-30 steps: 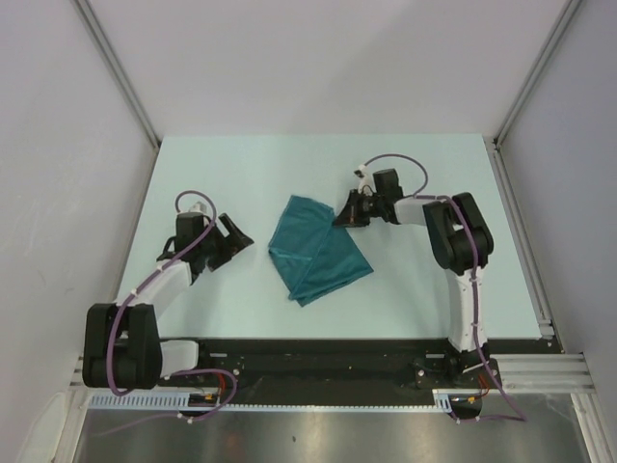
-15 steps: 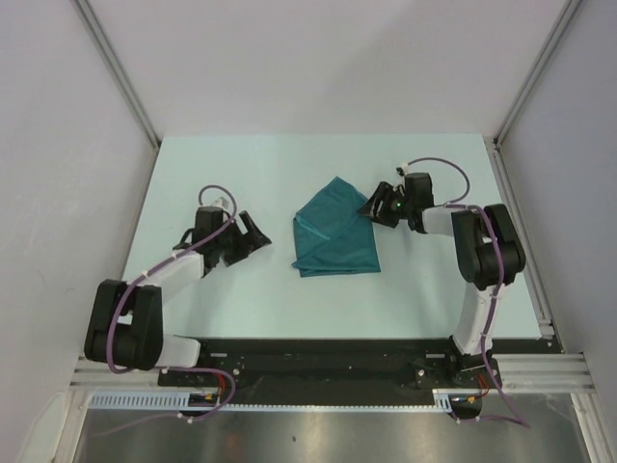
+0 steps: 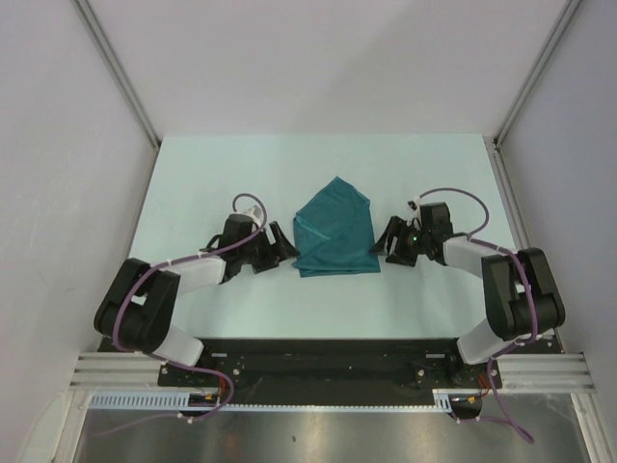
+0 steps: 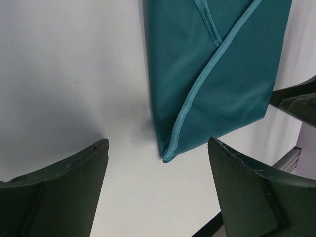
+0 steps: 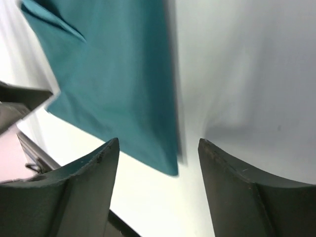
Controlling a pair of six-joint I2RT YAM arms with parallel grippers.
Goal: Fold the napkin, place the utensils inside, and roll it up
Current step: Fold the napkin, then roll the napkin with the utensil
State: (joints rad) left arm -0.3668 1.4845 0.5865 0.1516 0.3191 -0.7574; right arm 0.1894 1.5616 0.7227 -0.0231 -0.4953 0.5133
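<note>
The teal napkin (image 3: pixel 335 230) lies folded flat in the middle of the table, its point toward the back and its straight edge toward me. My left gripper (image 3: pixel 286 247) is open just off the napkin's near left corner. In the left wrist view that hemmed corner (image 4: pixel 168 154) sits between and ahead of the open left gripper (image 4: pixel 157 143), untouched. My right gripper (image 3: pixel 388 241) is open just off the near right corner. The right wrist view shows the napkin (image 5: pixel 113 74) ending in a corner ahead of the open right gripper (image 5: pixel 158 140). The utensils are out of view.
The pale table (image 3: pixel 222 174) is bounded by grey side walls and aluminium posts (image 3: pixel 116 68). A black rail (image 3: pixel 318 352) runs along the near edge by the arm bases. The right gripper's fingers (image 4: pixel 296 101) show at the left wrist view's right edge.
The right gripper opened and let go of the napkin, then drew back toward its near right corner. The left arm swung right to the near left corner. The napkin turned and lies squarer.
</note>
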